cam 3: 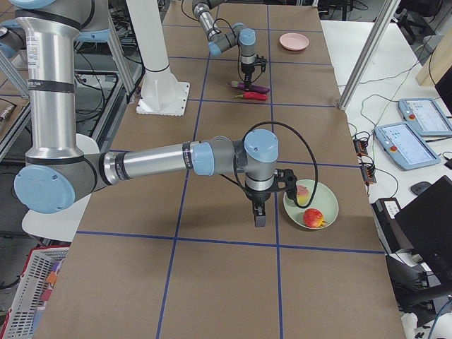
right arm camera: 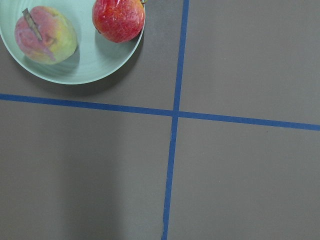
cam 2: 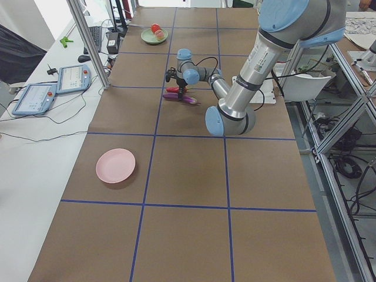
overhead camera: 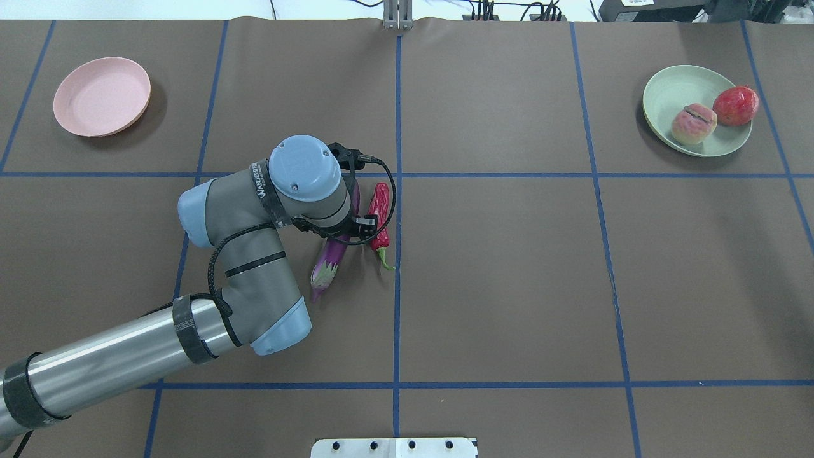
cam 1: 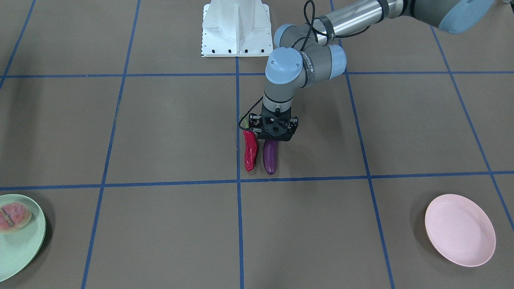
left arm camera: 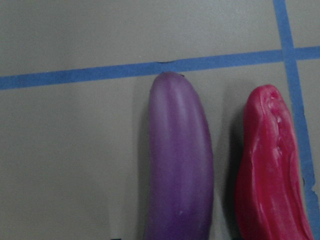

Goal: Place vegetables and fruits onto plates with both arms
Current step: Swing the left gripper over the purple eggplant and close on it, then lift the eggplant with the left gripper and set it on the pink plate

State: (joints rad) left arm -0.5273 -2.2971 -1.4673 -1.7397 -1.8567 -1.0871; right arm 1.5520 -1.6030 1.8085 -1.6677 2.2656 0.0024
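The purple eggplant [cam 1: 270, 158] and the red chili [cam 1: 250, 152] lie side by side on the table's middle. My left gripper [cam 1: 274, 135] is low over the eggplant's stem half and looks open astride it. The left wrist view shows the eggplant [left arm camera: 180, 165] and chili [left arm camera: 270, 170] up close. The peach-like fruit [overhead camera: 693, 124] and the red bumpy fruit [overhead camera: 736, 105] rest on the mint green plate [overhead camera: 668, 89]. The pink plate [overhead camera: 102, 95] holds nothing. My right gripper [cam 3: 259, 219] hangs beside the green plate; it is open.
The white base block [cam 1: 237, 28] stands at the robot's side of the table. Blue tape lines cross the brown tabletop. The pink plate is far to the left arm's side, the green plate far to the right arm's side.
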